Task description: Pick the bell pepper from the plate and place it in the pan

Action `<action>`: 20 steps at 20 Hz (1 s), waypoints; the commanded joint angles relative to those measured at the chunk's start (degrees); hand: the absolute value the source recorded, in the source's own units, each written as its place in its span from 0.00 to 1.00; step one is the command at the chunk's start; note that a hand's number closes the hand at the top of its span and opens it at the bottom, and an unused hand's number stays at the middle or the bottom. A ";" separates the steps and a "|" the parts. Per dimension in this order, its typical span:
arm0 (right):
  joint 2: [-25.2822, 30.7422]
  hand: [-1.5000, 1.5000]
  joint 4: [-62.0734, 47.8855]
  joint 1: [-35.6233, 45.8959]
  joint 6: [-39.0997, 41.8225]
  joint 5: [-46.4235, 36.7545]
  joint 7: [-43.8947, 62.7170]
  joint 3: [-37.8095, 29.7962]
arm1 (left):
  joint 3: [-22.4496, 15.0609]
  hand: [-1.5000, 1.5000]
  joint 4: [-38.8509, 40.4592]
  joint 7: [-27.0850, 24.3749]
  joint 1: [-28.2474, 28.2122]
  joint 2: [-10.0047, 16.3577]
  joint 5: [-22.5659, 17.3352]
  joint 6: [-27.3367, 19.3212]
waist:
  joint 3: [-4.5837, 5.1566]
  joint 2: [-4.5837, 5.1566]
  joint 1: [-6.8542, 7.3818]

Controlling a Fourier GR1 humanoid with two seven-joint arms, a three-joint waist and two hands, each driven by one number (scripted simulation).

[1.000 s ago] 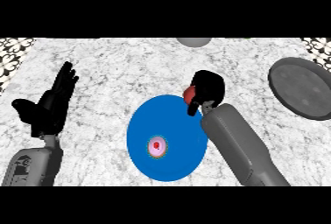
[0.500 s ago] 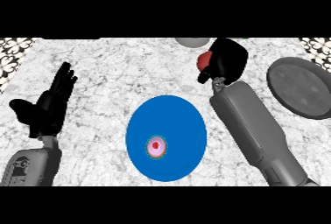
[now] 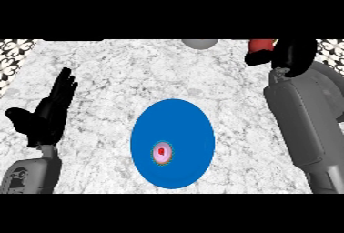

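The red bell pepper (image 3: 260,44) is held at the counter's far right, with my right hand (image 3: 293,53) shut on it and hiding part of it. The blue plate (image 3: 176,118) lies in the middle of the counter, well to the lower left of that hand. The dark grey pan (image 3: 336,84) is almost wholly hidden behind my right forearm; only a grey sliver shows at the right edge, just below and right of the hand. My left hand (image 3: 51,113) rests open at the left, fingers up.
A small pink and red item (image 3: 162,153) sits on the plate's near half. A grey round object (image 3: 199,43) lies at the far edge of the marble counter (image 3: 121,68). Patterned floor shows in both far corners.
My right hand has carried the bell pepper off the plate, away from me and to the right, towards the pan. Its forearm now covers the pan. The left hand has stayed put.
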State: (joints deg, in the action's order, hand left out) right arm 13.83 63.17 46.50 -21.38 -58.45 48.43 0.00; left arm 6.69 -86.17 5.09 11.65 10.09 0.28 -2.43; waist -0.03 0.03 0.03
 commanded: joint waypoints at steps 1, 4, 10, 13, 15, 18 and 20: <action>6.54 1.00 -1.12 -4.52 -4.41 6.07 -9.27 -6.74 | 0.08 0.50 2.45 -2.86 0.48 -1.10 0.51 -0.75 | -0.01 0.23 -0.25; 11.55 1.00 -5.59 -6.20 -2.53 6.81 -13.34 -8.99 | 1.17 0.50 0.86 -0.45 0.26 0.85 -1.25 1.40 | -0.01 0.13 0.11; 18.71 1.00 -21.56 -7.15 -8.87 7.98 -25.51 -14.32 | -1.22 0.50 -1.36 -2.40 -2.36 -1.75 0.65 -0.19 | -0.08 0.63 1.44; 21.23 1.00 -30.62 -5.59 -12.70 7.27 -29.71 -16.26 | -0.54 0.50 0.66 0.00 2.16 -0.59 -0.03 0.53 | -0.14 0.99 1.93; 22.07 1.00 -35.08 -6.00 -16.55 8.23 -33.81 -18.11 | 0.34 0.50 1.74 -1.13 1.97 0.31 -0.96 1.89 | -0.20 1.27 2.39; 23.78 1.00 -41.14 -3.29 -16.75 11.64 -38.22 -21.62 | -1.99 0.50 1.50 -0.31 3.09 -1.94 1.50 -0.61 | -0.23 1.15 2.50; 24.93 1.00 -42.90 -3.46 -18.17 12.04 -39.82 -22.76 | -2.38 0.50 -0.48 0.70 3.28 -1.91 0.87 0.04 | -0.39 1.63 3.86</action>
State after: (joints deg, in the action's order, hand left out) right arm 36.80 26.32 41.77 -36.71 -47.95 12.78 -19.93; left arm 5.49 -85.04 4.93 14.54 9.02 0.96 -2.27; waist -0.28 1.23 2.46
